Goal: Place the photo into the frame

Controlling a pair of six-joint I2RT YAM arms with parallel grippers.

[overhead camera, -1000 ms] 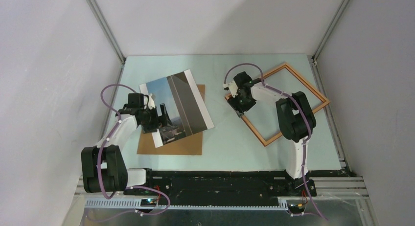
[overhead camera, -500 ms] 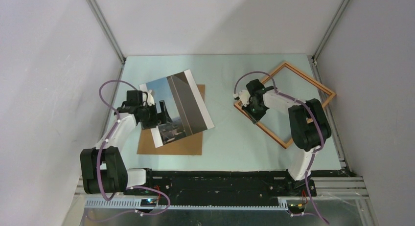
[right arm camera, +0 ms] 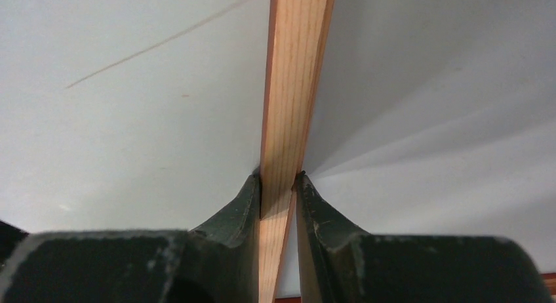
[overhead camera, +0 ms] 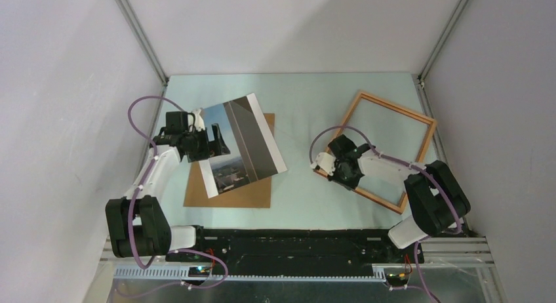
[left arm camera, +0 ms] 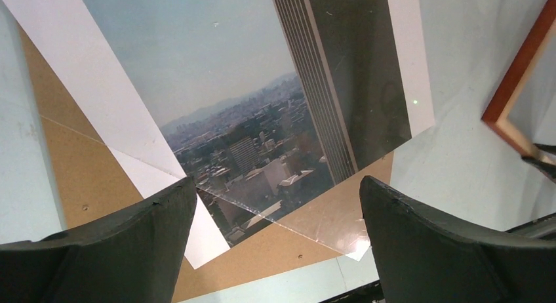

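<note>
The photo [overhead camera: 239,142] lies face up, skewed, on a brown backing board [overhead camera: 229,197] at the table's left. A clear sheet's corner [left arm camera: 354,245] sticks out past the photo [left arm camera: 262,86] onto the board. My left gripper [overhead camera: 213,144] hovers open over the photo's left edge, and in its wrist view nothing is between the fingers of the left gripper [left arm camera: 277,185]. The orange-brown wooden frame [overhead camera: 397,107] lies at the right. My right gripper [overhead camera: 341,168] is at its near-left corner. In the right wrist view the right gripper [right arm camera: 280,178] is shut on the frame's rail [right arm camera: 295,86].
The backing board [left arm camera: 72,178] shows small holes. The enclosure's grey walls and metal posts [overhead camera: 141,37] border the table at left, back and right. A black base rail [overhead camera: 295,244] runs along the near edge. A corner of the frame [left arm camera: 518,73] shows in the left wrist view.
The right gripper has closed on the frame's rail, pulled toward the near edge and turned the frame from a diamond stance. The left gripper has drawn back toward the far left, still open.
</note>
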